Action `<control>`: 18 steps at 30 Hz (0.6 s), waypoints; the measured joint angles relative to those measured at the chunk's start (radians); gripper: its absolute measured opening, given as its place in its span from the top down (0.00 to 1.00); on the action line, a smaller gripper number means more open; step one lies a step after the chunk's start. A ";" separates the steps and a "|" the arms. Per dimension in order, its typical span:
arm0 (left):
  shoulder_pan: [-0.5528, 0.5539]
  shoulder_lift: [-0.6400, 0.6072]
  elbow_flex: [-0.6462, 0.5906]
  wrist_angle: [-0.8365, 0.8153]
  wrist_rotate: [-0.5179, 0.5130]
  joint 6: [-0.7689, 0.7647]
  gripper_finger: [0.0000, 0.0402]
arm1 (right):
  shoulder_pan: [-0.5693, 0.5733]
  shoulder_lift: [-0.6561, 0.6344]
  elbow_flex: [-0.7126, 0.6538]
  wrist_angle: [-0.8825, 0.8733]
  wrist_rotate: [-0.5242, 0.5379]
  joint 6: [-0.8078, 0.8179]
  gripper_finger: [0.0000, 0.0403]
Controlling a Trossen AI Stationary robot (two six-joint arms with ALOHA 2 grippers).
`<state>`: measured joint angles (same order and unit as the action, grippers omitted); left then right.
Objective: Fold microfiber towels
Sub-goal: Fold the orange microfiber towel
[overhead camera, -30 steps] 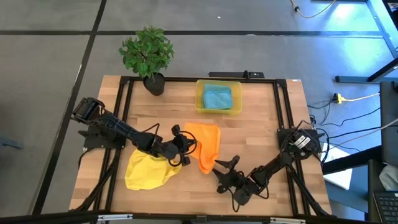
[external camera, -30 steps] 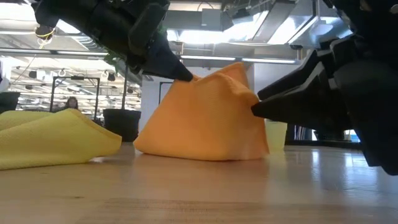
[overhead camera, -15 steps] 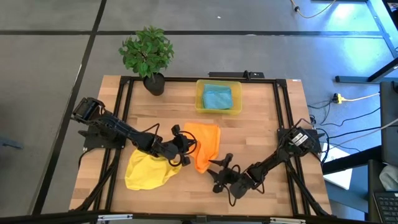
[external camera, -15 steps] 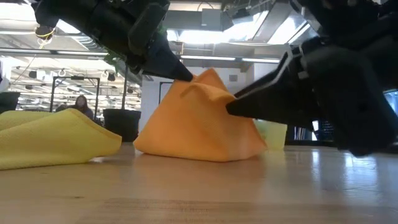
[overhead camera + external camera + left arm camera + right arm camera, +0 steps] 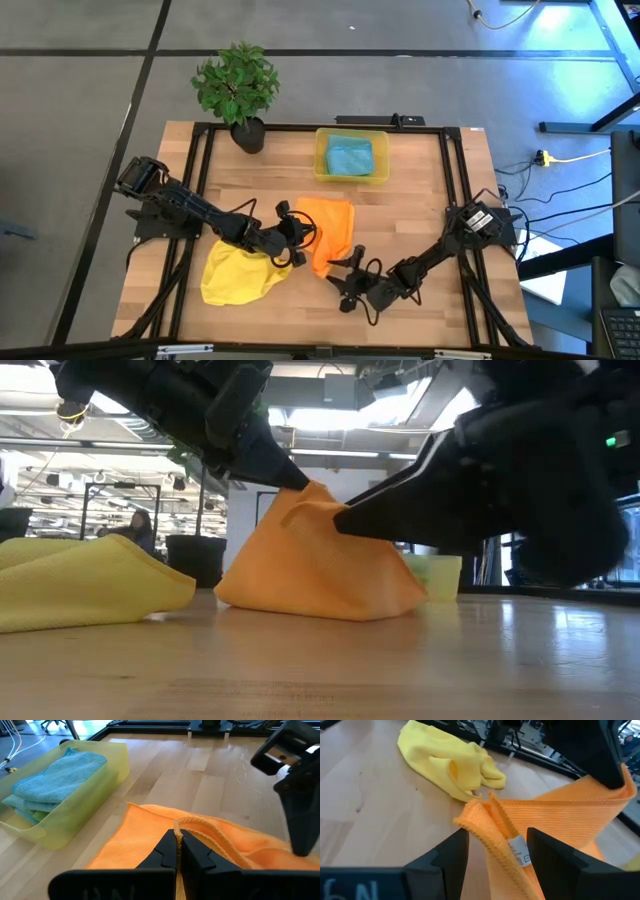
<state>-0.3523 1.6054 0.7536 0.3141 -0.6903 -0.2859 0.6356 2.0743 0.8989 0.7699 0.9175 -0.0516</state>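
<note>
Teal-blue towel (image 5: pixel 349 157) laid folded in yellow bin (image 5: pixel 322 165). Orange towel (image 5: pixel 330 229) lifted mid-table, edge pinched by left gripper (image 5: pixel 297 243); corner framed by spread fingers of right gripper (image 5: pixel 497 851), not yet gripped. Yellow towel (image 5: pixel 240 274) left crumpled, unfolded.

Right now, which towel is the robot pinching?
The orange towel. The left gripper is shut on its edge, lifting it. The yellow towel lies loose; the blue towel sits in the bin.

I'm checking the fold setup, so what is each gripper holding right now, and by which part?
The left gripper pinches the orange towel at a raised hemmed edge. The right gripper is open around the towel's tagged corner, holding nothing.
</note>
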 joint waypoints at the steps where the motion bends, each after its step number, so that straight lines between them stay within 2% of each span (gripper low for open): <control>1: 0.000 0.000 0.000 0.000 0.000 0.000 1.00 | -0.006 0.000 0.000 -0.002 -0.004 0.000 0.50; 11: 0.000 0.000 0.000 0.000 0.000 0.000 1.00 | -0.024 0.000 0.000 -0.004 -0.004 -0.085 0.50; 18: 0.000 0.000 0.000 -0.001 0.000 0.000 1.00 | -0.029 0.000 0.001 -0.004 -0.027 -0.088 0.50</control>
<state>-0.3523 1.6054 0.7536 0.3134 -0.6902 -0.2855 0.6062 2.0743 0.8997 0.7658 0.8908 -0.1397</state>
